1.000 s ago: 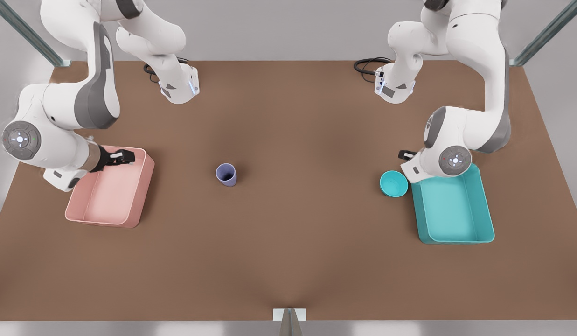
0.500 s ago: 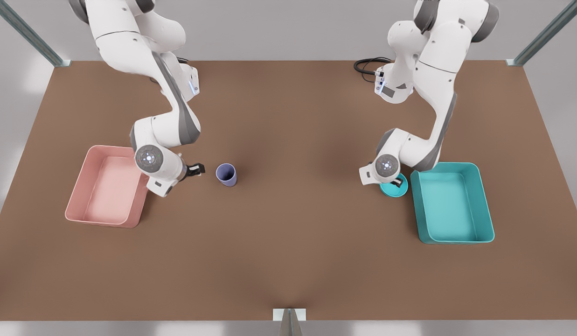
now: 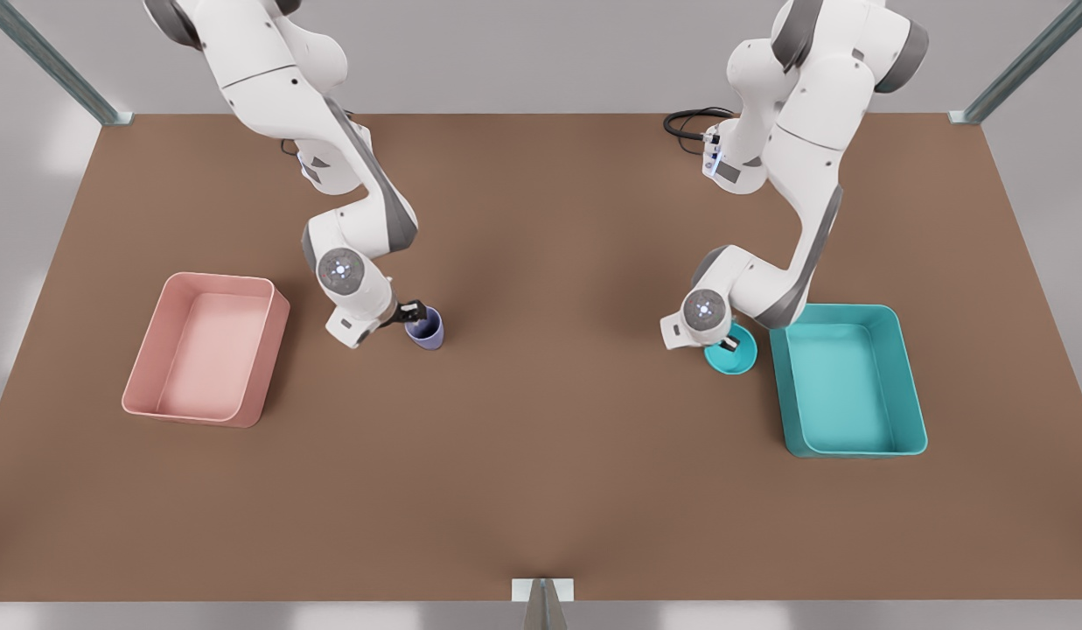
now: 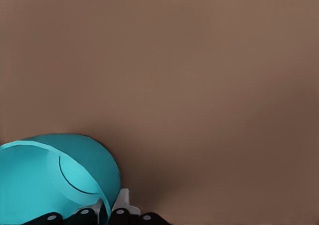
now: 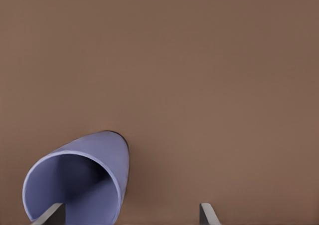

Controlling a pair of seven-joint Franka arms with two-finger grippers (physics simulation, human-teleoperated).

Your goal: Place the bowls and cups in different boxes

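While both arms were down at their pick-ups, the items were recorded as follows. Left gripper: set on the rim of the teal bowl, at the front view's right; in the left wrist view the fingers were seen pinched on either side of the bowl wall, so it was judged shut on the bowl. Right gripper: placed at the lavender cup, fingers spread wide, one inside the rim and one outside, not yet closed. Cup: upright on the brown table, long axis vertical, mouth upward, well apart from the pink box. Bowl: mouth upward, just beside the teal box. Handling note: the cup wall was best centred between the fingers before closing, and the lift kept vertical to avoid tipping.
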